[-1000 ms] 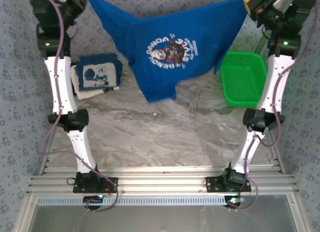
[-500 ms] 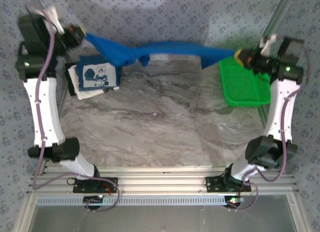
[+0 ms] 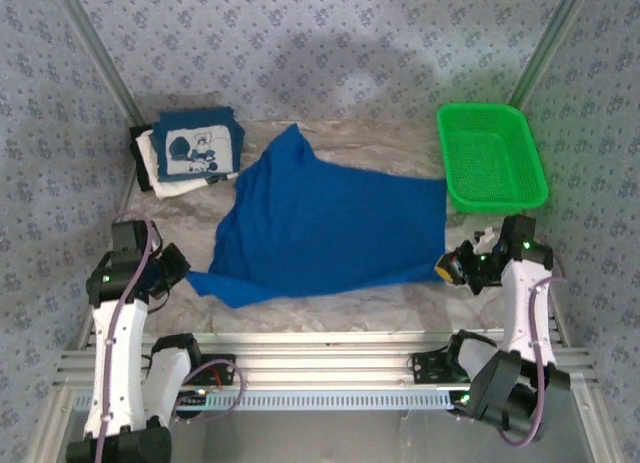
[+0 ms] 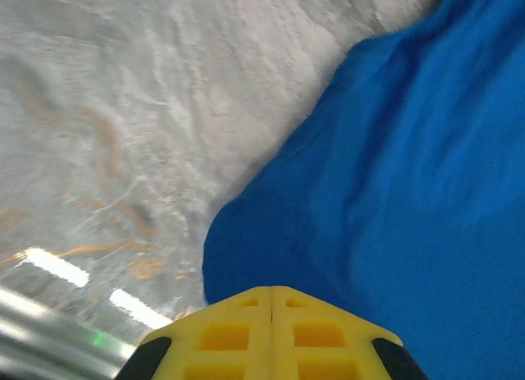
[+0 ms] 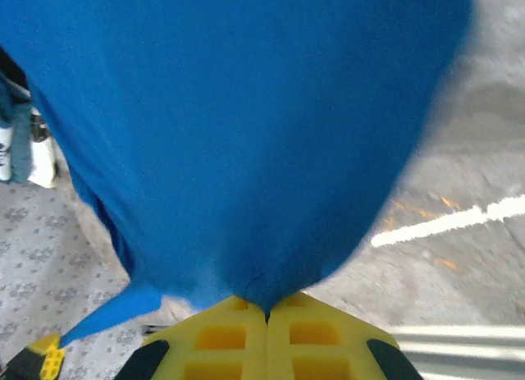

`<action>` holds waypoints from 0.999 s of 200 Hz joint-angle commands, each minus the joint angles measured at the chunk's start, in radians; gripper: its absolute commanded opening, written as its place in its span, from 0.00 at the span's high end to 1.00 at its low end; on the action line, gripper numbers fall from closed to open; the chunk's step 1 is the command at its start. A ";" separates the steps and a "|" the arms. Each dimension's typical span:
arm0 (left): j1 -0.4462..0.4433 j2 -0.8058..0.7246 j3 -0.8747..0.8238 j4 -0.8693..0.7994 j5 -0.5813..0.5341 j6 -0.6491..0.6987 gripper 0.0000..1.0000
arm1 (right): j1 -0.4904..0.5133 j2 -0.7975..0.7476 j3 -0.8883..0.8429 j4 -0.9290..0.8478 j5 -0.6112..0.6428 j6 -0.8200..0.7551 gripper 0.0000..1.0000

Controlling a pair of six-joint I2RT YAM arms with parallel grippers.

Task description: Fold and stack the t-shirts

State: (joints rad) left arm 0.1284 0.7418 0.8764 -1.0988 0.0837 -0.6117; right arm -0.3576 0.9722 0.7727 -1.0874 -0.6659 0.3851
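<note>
The royal-blue t-shirt lies spread on the marble table with its plain side up and its print hidden. My left gripper is at its near left corner, jaws shut, and the blue cloth runs in at their tips. At the near right corner my right gripper is shut, pinching the blue cloth. The folded navy t-shirt with its white cartoon panel lies on folded white ones at the back left.
The green mesh basket stands at the back right, just beyond the shirt's far right corner. Patterned walls close in the table on three sides. An aluminium rail runs along the near edge, behind both grippers.
Both arms have swung down and toward the near edge. The blue shirt, held high and hanging a second ago, now lies flat on the table with its print face down.
</note>
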 commanded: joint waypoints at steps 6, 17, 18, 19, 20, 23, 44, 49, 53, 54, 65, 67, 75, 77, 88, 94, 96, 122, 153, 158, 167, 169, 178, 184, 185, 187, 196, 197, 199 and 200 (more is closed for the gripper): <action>-0.005 0.067 0.021 -0.083 -0.105 -0.093 1.00 | -0.006 -0.034 0.000 -0.115 0.093 0.008 1.00; -0.002 0.064 0.015 -0.089 -0.109 -0.123 1.00 | -0.006 -0.038 0.007 -0.146 0.112 0.005 1.00; -0.001 0.062 0.013 -0.089 -0.108 -0.126 1.00 | -0.006 -0.038 0.007 -0.149 0.113 0.005 1.00; 0.001 0.060 0.011 -0.088 -0.108 -0.128 1.00 | -0.006 -0.038 0.007 -0.152 0.113 0.006 1.00; 0.001 0.058 0.009 -0.087 -0.108 -0.130 1.00 | -0.006 -0.039 0.007 -0.154 0.115 0.006 1.00; 0.005 0.051 0.003 -0.087 -0.108 -0.137 1.00 | -0.006 -0.041 0.009 -0.161 0.119 0.006 1.00; 0.014 0.018 -0.044 -0.048 -0.094 -0.163 1.00 | -0.008 -0.061 0.005 -0.180 0.156 0.021 1.00; 0.013 0.022 -0.054 -0.029 -0.075 -0.164 1.00 | -0.007 -0.060 0.005 -0.174 0.159 0.034 1.00; 0.011 0.030 -0.062 -0.011 -0.059 -0.167 1.00 | -0.007 -0.058 0.002 -0.168 0.162 0.042 1.00; 0.011 0.031 -0.063 -0.004 -0.054 -0.167 1.00 | -0.007 -0.059 0.001 -0.167 0.162 0.042 1.00; -0.006 0.064 -0.075 0.049 -0.023 -0.173 1.00 | -0.008 -0.044 -0.001 -0.152 0.170 0.048 1.00; -0.012 0.071 -0.073 0.057 -0.021 -0.175 1.00 | -0.008 -0.039 0.000 -0.149 0.172 0.048 1.00; -0.035 0.102 -0.069 0.092 -0.024 -0.173 1.00 | -0.008 -0.020 0.004 -0.143 0.173 0.047 1.00; -0.041 0.111 -0.067 0.101 -0.026 -0.172 1.00 | -0.008 -0.015 0.004 -0.141 0.174 0.045 1.00; -0.066 0.163 -0.051 0.146 -0.030 -0.154 1.00 | -0.008 0.011 0.010 -0.139 0.185 0.039 1.00; -0.073 0.199 -0.042 0.170 -0.022 -0.144 1.00 | -0.009 0.020 0.011 -0.137 0.197 0.034 1.00; -0.073 0.212 -0.039 0.178 -0.017 -0.140 1.00 | -0.009 0.023 0.011 -0.135 0.200 0.034 1.00; -0.119 0.380 0.038 0.236 -0.003 -0.096 1.00 | -0.009 0.061 0.005 -0.122 0.244 0.042 1.00; -0.143 0.533 0.108 0.280 0.013 -0.054 1.00 | -0.011 0.079 0.010 -0.124 0.301 0.055 1.00; -0.146 0.550 0.116 0.286 0.018 -0.046 1.00 | -0.010 0.083 0.009 -0.124 0.309 0.059 1.00; -0.151 0.584 0.130 0.291 0.025 -0.035 1.00 | -0.010 0.090 0.008 -0.122 0.313 0.062 1.00; -0.153 0.592 0.134 0.291 0.028 -0.032 1.00 | -0.010 0.091 0.010 -0.121 0.315 0.063 1.00; -0.156 0.620 0.148 0.288 0.040 -0.022 1.00 | -0.010 0.096 0.014 -0.124 0.343 0.063 1.00; -0.160 0.635 0.156 0.289 0.044 -0.014 1.00 | -0.009 0.097 0.016 -0.121 0.359 0.062 1.00; -0.162 0.637 0.158 0.289 0.044 -0.013 1.00 | -0.009 0.097 0.015 -0.120 0.359 0.062 1.00; -0.162 0.639 0.159 0.291 0.044 -0.011 1.00 | -0.009 0.098 0.015 -0.120 0.359 0.064 1.00; -0.167 0.660 0.171 0.293 0.045 0.003 1.00 | -0.008 0.100 0.014 -0.113 0.364 0.070 1.00; -0.168 0.662 0.173 0.293 0.045 0.003 1.00 | -0.008 0.101 0.015 -0.113 0.365 0.071 1.00; -0.169 0.666 0.176 0.292 0.045 0.007 1.00 | -0.008 0.101 0.014 -0.112 0.368 0.071 1.00; -0.170 0.669 0.177 0.291 0.046 0.009 1.00 | -0.005 0.102 0.016 -0.111 0.369 0.073 1.00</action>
State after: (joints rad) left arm -0.0273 1.3739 1.0016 -0.8158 0.1024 -0.6621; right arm -0.3607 1.0664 0.7692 -1.1999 -0.3622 0.4313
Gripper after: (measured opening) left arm 0.041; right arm 0.064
